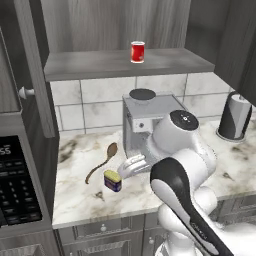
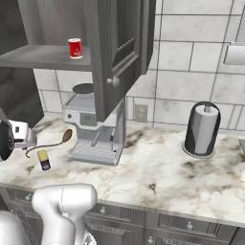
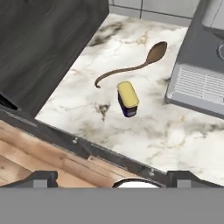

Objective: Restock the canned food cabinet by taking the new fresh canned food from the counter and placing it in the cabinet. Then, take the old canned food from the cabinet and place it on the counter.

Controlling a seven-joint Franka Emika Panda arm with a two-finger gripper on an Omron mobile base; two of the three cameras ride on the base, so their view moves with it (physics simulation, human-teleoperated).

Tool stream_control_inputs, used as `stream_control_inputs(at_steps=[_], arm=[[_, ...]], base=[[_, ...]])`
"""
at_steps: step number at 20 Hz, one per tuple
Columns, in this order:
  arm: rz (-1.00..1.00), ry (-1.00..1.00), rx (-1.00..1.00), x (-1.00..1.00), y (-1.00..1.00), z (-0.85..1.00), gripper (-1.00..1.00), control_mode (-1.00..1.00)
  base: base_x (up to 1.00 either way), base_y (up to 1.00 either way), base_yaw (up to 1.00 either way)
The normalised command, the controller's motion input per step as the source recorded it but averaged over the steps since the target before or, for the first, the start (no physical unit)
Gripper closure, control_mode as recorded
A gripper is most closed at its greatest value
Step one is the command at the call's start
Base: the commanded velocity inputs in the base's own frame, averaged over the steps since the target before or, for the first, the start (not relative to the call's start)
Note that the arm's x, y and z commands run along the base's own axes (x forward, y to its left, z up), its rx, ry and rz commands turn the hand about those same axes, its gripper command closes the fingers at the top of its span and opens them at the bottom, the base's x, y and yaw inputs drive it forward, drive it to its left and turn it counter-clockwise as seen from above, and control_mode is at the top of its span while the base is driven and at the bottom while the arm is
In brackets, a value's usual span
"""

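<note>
At the far left a dark microwave (image 1: 17, 185) and the tall door panel (image 1: 35, 70) of the canned food cabinet (image 1: 125, 62) wall in that side of the desk (image 1: 80, 195). Next along, a brown wooden spoon (image 1: 102, 161) lies with its bowl toward the tiled wall, and just in front of it the old canned food (image 1: 113, 180) stands upright on the desk, yellow top up, well clear of the desk's front edge. The pincer (image 3: 113, 177) looks down on this can from above and from the front-edge side, the can ahead of its fingertips (image 3: 41, 178); the fingertips stand wide apart with nothing between them. Above, the new fresh canned food (image 1: 137, 52) stands upright on the cabinet shelf near its front lip. Rightward, a grey coffee machine (image 1: 147, 122) sits close beside the blue can, so open room lies mainly toward the front. Both cans seem placed; a retreat looks due. Far right stands a paper-towel holder (image 1: 234, 116).
</note>
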Motion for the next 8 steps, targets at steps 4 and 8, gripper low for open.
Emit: stream_control_inputs(at_steps=[4,8], arm=[[-0.02,-0.18,0.03,-0.86,-1.0,0.3,-1.0,-1.0],[-0.01,-0.07,0.08,-0.25,-0.39,0.01,-1.0,-1.0]], base=[[0.0,0.0,0.0],[0.0,0.0,0.0]])
